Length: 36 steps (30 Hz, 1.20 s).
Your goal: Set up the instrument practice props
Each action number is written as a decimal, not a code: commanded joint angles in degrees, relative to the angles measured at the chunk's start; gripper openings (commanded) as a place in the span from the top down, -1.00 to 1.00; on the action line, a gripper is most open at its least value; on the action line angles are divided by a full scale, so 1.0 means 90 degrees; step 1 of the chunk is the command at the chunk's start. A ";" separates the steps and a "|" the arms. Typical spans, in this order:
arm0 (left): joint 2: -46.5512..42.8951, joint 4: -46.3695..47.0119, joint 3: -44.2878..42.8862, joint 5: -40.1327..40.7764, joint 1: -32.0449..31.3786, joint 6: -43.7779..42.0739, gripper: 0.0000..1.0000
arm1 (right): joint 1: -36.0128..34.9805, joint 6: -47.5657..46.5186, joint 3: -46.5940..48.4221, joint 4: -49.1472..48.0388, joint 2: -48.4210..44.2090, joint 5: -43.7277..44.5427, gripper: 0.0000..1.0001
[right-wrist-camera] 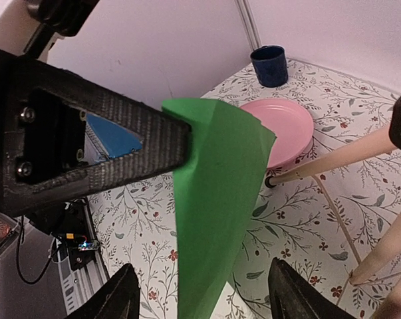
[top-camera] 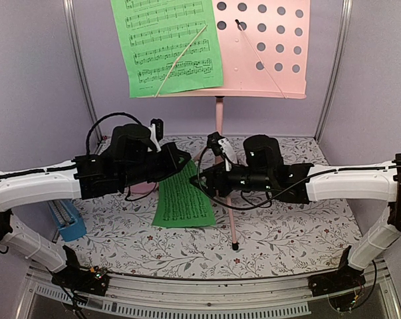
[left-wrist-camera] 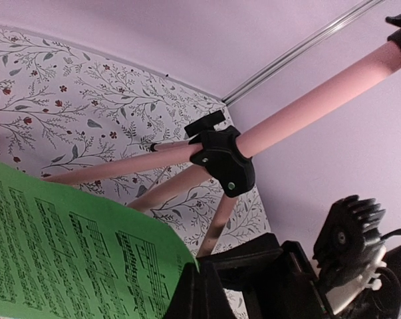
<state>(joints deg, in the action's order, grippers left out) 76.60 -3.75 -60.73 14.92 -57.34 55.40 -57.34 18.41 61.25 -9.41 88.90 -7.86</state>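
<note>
Aloft, left hand (top-camera: 185, 158) pinched on green paper sheet-music page (right-wrist-camera: 217, 199), right hand (right-wrist-camera: 203, 299) wide, page hanging between its fingers (right-wrist-camera: 124, 296).

Our arms reach inward, nearly level, wrists almost meeting. Our left gripper (top-camera: 185, 159) pinches a page (top-camera: 183, 199) tight; our right gripper (right-wrist-camera: 207, 296) has its jaws apart either side of it.

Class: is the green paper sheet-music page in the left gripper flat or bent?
Bent: the green sheet-music page curves around a lengthwise ridge below the shut left gripper pinching its edge.
</note>
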 commanded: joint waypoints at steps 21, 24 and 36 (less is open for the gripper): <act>-0.0327 0.0558 0.0305 -0.0077 -0.0131 -0.0490 0.33 | -0.0032 -0.0950 0.0246 0.1244 -0.0587 0.0807 1.00; -0.0627 0.0309 0.0384 -0.0005 -0.0108 -0.1117 -0.29 | -0.0027 -0.1529 0.0789 0.2278 -0.0707 0.0443 1.00; -0.1934 -0.0018 0.1350 -0.1166 0.0683 -0.3416 -0.98 | 0.0019 -0.3090 0.2051 0.5798 -0.1277 0.0202 1.00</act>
<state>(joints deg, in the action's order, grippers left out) 60.40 -2.50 -51.07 9.04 -52.93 33.93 -57.36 -3.88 76.07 29.06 78.94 -4.21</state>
